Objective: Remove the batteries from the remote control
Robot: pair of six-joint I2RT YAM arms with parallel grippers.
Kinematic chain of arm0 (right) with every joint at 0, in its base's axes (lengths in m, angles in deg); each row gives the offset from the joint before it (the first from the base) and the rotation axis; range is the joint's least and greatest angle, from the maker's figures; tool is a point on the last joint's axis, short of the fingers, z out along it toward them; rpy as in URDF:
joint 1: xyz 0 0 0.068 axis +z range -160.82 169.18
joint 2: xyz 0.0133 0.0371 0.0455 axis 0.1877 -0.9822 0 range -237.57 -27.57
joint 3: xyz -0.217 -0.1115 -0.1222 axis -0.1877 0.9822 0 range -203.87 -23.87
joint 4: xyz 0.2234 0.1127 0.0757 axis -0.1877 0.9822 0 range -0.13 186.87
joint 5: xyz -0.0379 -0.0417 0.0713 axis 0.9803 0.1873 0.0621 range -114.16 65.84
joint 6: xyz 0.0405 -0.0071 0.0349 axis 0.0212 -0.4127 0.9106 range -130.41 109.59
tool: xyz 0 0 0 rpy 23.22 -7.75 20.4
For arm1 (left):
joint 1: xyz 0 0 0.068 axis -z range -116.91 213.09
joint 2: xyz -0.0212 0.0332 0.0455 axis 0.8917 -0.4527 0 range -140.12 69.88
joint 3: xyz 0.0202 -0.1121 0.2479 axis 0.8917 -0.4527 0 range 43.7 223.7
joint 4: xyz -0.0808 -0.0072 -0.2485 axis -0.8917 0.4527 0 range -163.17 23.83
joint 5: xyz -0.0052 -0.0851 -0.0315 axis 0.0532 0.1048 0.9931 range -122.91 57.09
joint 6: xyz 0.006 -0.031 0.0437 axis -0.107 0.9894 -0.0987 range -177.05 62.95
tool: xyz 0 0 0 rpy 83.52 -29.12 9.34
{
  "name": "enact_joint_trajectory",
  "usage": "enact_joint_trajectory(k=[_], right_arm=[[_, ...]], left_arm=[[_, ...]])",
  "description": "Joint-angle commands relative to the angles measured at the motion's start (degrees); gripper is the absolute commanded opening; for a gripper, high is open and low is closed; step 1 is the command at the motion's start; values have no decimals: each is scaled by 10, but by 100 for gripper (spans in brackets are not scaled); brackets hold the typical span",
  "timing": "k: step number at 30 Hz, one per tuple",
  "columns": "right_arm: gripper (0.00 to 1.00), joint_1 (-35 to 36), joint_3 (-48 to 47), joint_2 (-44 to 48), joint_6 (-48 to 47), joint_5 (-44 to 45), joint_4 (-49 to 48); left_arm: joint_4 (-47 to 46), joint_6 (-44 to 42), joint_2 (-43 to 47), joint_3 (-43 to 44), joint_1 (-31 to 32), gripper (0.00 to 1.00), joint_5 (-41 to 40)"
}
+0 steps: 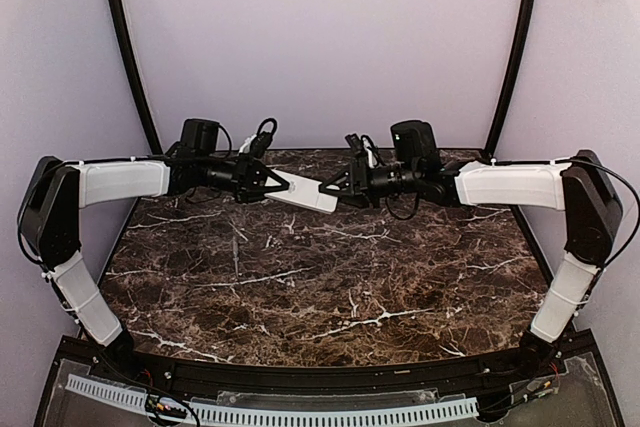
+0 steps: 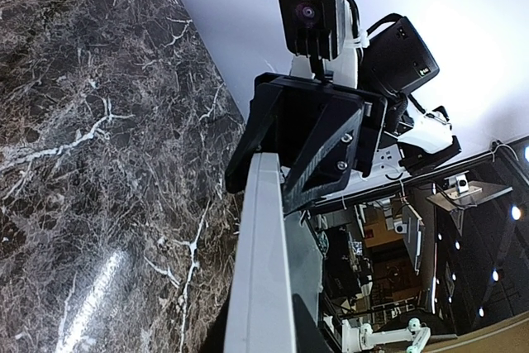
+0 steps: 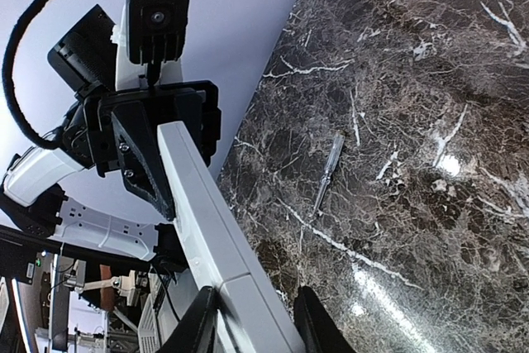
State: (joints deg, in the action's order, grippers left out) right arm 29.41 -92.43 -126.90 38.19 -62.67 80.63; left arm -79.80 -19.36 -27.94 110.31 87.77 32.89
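Zero batteries out yet, we judge: left claw and right claw pinch the remote, upper centre.

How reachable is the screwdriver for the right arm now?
Probably not yet: the right gripper is shut on the remote, held in the air with the left gripper. The screwdriver lies unblocked on the table.

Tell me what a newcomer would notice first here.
The white remote control hangs in mid-air above the far side of the dark marble table, one end in the jaws of the left gripper, the other in the right gripper. In the right wrist view, a slim clear-handled tool lies on the marble.
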Motion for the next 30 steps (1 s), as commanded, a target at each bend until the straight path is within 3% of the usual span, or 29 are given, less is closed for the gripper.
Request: enact_joint_trajectory(k=[1, 10, 15, 18, 23, 28, 30], right_arm=[[25, 10, -6, 5, 8, -13, -40], [19, 10, 2, 12, 14, -27, -66], [18, 10, 22, 16, 34, -57, -143], [15, 10, 39, 19, 50, -73, -198], [13, 10, 49, 14, 67, -91, -249], [13, 10, 39, 8, 63, -86, -223], [18, 10, 30, 4, 60, -83, -202]], left_arm=[[21, -11, 8, 9, 5, 0, -22], [-33, 37, 6, -7, 3, 0, 1], [-229, 189, -2, -46, -6, 0, 38], [-296, 234, -6, -59, -11, 0, 46], [-298, 238, -2, -59, -12, 0, 51], [-232, 193, 7, -50, -12, 0, 43], [-203, 170, 9, -46, -12, 0, 37]])
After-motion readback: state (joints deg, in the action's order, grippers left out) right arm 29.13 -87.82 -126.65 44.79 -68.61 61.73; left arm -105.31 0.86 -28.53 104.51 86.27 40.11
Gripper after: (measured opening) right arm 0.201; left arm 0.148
